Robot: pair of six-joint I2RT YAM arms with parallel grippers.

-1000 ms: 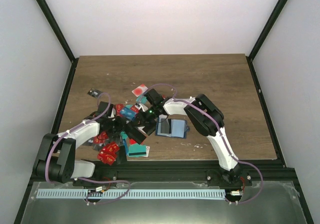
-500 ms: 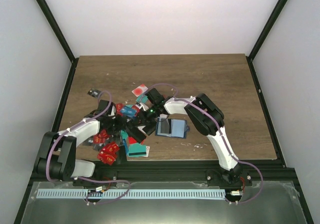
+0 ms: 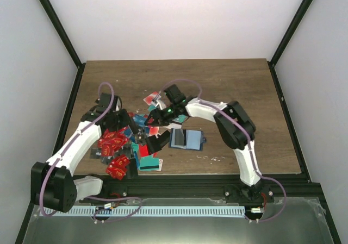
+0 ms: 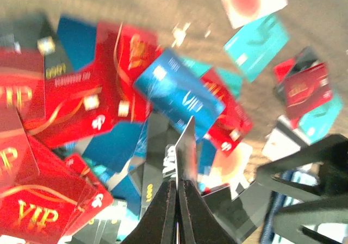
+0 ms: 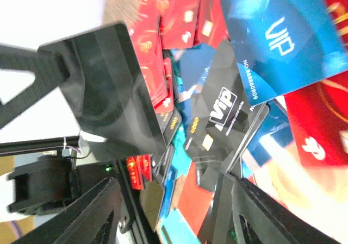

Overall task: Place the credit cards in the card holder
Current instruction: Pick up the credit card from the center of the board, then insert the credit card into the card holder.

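At the near edge of the bench (image 3: 234,86), a few red credit cards (image 3: 116,167) lie loose, with the rest heaped just beyond them in a jumble of red, teal, black and blue. The card holder (image 3: 186,139) lies flat on the bench just right of the heap, beside its edge, and neither claw touches it. Over the middle of the heap, the left claw (image 4: 178,185) is clenched on a black card (image 4: 185,149). Its wrist view shows this card edge-on between the closed fingers, while the right wrist view shows its broad face lifted clear of the pile. Under it are a blue card (image 4: 179,97) marked VIP, lying on red ones, and a black VIP card partly covered. The right claw (image 5: 171,200) hangs over the far right part of the heap, facing the left one. Its fingers are spread wide and grip nothing. Farther back, a white card (image 3: 151,98) with a red disc lies at the far fringe of the heap, with a teal card just beside it.
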